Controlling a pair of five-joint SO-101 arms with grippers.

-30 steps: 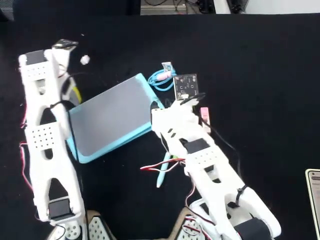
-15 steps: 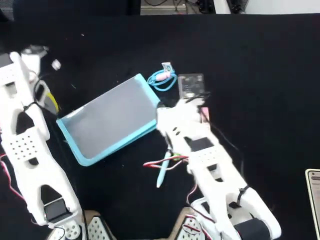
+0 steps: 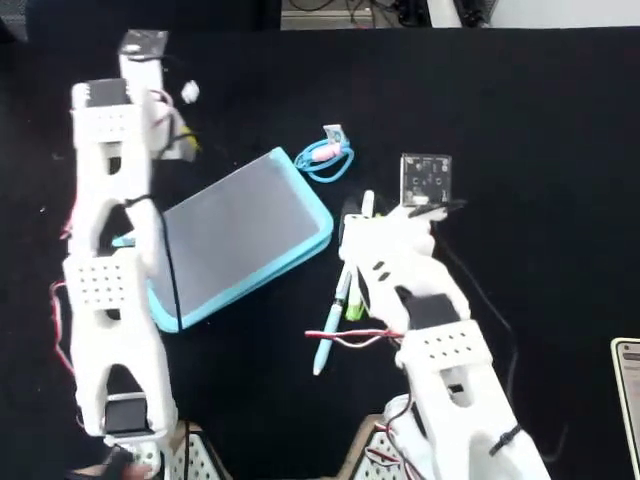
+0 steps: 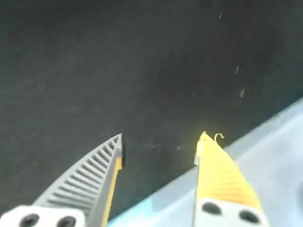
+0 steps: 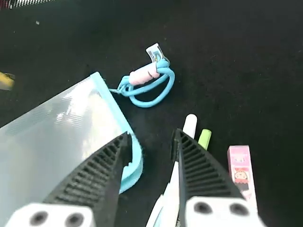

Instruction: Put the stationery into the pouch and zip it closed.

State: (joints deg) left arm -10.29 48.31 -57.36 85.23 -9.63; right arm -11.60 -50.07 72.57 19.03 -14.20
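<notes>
Teal-rimmed pouch [image 3: 240, 235], grey see-through face, lay flat on the black table [image 3: 520, 110], w/ a blue cord loop [image 3: 325, 155] & pink tag trailing off one corner. Your right gripper [image 5: 149, 137] hung just off the pouch's end nearest that cord, jaws partly apart, holding nothing. One finger was over the pouch's teal rim, the other over a white-tipped pen [image 5: 189, 125]. A green pen [image 5: 204, 137] lay beside it and a small pink box [image 5: 240, 168] just past that, all outside the pouch, near that same end. Your left gripper [image 4: 161, 142] sat at the pouch's opposite side, jaws wide, empty. Its yellow finger overlapped the pouch's edge, the grey one was over bare table.
</notes>
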